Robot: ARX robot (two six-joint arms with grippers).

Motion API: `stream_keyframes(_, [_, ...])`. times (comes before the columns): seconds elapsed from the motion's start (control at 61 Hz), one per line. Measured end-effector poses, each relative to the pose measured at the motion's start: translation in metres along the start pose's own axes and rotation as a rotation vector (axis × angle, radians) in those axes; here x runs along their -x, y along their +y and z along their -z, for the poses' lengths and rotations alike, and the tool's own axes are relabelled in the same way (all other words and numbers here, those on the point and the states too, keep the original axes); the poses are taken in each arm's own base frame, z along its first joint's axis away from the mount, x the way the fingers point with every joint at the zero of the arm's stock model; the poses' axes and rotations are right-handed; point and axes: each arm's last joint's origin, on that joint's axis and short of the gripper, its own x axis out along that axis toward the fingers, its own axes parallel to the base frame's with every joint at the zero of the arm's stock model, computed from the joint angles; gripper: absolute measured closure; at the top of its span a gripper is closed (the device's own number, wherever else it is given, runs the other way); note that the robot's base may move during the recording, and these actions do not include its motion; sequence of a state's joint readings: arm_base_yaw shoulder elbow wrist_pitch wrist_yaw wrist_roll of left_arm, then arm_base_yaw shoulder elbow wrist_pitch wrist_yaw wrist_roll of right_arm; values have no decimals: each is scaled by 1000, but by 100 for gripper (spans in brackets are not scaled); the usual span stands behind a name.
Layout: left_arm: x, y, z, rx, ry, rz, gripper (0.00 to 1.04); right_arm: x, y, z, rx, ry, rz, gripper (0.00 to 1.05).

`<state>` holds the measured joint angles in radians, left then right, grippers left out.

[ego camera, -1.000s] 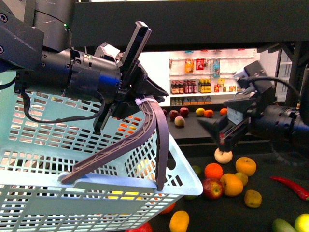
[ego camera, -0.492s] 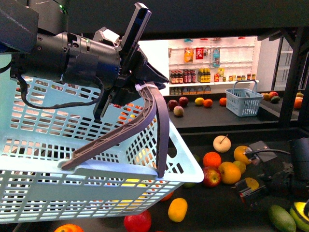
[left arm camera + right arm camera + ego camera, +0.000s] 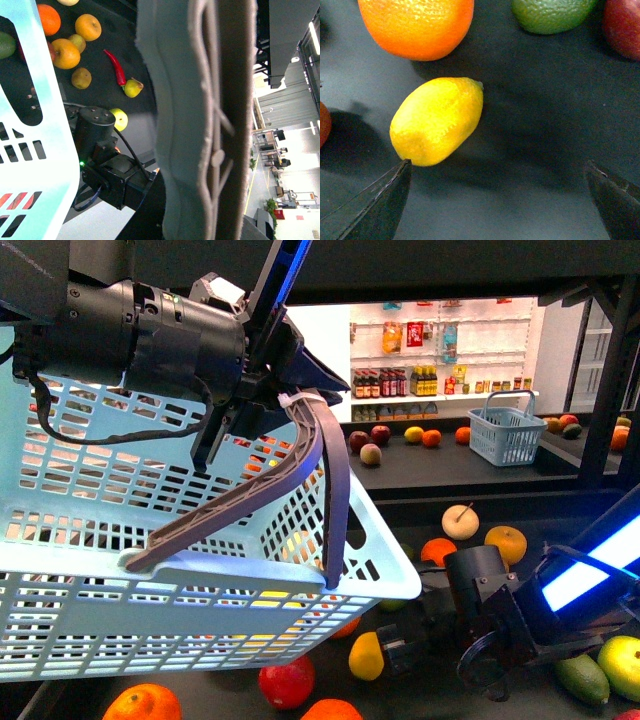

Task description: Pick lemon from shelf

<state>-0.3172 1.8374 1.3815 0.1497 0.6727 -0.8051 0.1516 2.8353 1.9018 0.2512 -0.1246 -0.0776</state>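
A yellow lemon [image 3: 366,656] lies on the shelf's black front tray [image 3: 425,702], just past the basket's near corner. My right gripper [image 3: 398,654] is open and low over the tray, right beside the lemon. In the right wrist view the lemon [image 3: 437,120] lies just ahead of the open gripper [image 3: 497,197], close to one dark fingertip [image 3: 382,200], off to that side of the gap and not between the fingers. My left gripper [image 3: 285,405] is shut on the grey basket handle [image 3: 325,480], holding the light blue basket [image 3: 200,620] up in the air. The handle [image 3: 200,120] fills the left wrist view.
Around the lemon lie an orange [image 3: 415,25], a green citrus fruit [image 3: 550,12] and a red apple [image 3: 622,25]. More fruit lies on the front tray, with a red chili [image 3: 116,67]. A second small basket [image 3: 508,435] stands on the upper tier.
My right arm has moved across the front tray and now sits beside the lemon. My left gripper still holds the basket by its handle.
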Motion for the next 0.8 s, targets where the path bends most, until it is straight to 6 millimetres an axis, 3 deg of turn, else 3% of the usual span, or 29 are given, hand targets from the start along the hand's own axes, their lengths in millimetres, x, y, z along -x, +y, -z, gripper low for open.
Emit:
stream_keyframes(0.41, [0, 0, 0, 0, 0, 0, 97, -37, 30, 2, -33, 31, -17, 2])
stream_keyframes(0.803, [0, 0, 0, 0, 0, 0, 97, -67, 46, 13, -35, 88, -2, 2])
